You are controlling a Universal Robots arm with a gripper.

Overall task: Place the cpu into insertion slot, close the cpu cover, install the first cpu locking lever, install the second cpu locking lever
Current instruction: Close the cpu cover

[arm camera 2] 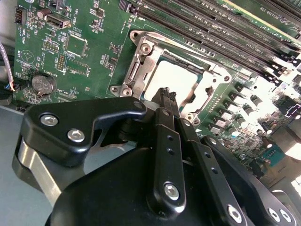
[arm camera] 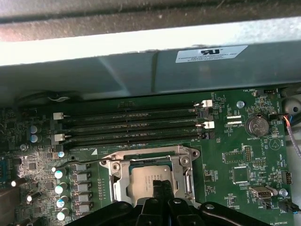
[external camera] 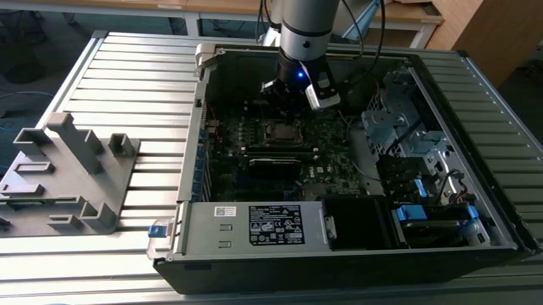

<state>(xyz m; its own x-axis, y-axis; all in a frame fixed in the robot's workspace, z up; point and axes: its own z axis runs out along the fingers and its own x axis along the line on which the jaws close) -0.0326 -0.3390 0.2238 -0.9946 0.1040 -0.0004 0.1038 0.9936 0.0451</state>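
Inside the open computer case point(external camera: 195, 190), the gripper point(arm camera 2: 165, 93) hangs low over the green motherboard point(arm camera: 235, 155), its two black fingers point(arm camera 2: 162, 141) pressed together with nothing between them, clenched and empty. The fingertips sit just above the cpu point(arm camera 2: 176, 77), whose pale grey metal top shows seated in the insertion slot point(external camera: 283, 131), beside the long black memory slots point(arm camera: 131, 125). The cpu cover point(arm camera 2: 141, 63), a thin silvery frame, appears to lie down around the chip, with the metal top showing through its window. Whether the tips touch the chip or stop just short of it cannot be told. A thin wire rod point(arm camera: 80, 163) runs out from the socket's side. It is probably one of the locking levers, though the views do not make clear whether it is latched. By its look the cpu is light, stiff and slick on top, with a delicate underside, so it should be held by its opposite edges and never pressed hard on its face. The cover is springy sheet metal on a hinge, and any push belongs on the frame's rim rather than on the chip. The levers look like thin, stiff wire that would slip off a flat pad, so contact near the bent end seems safest.
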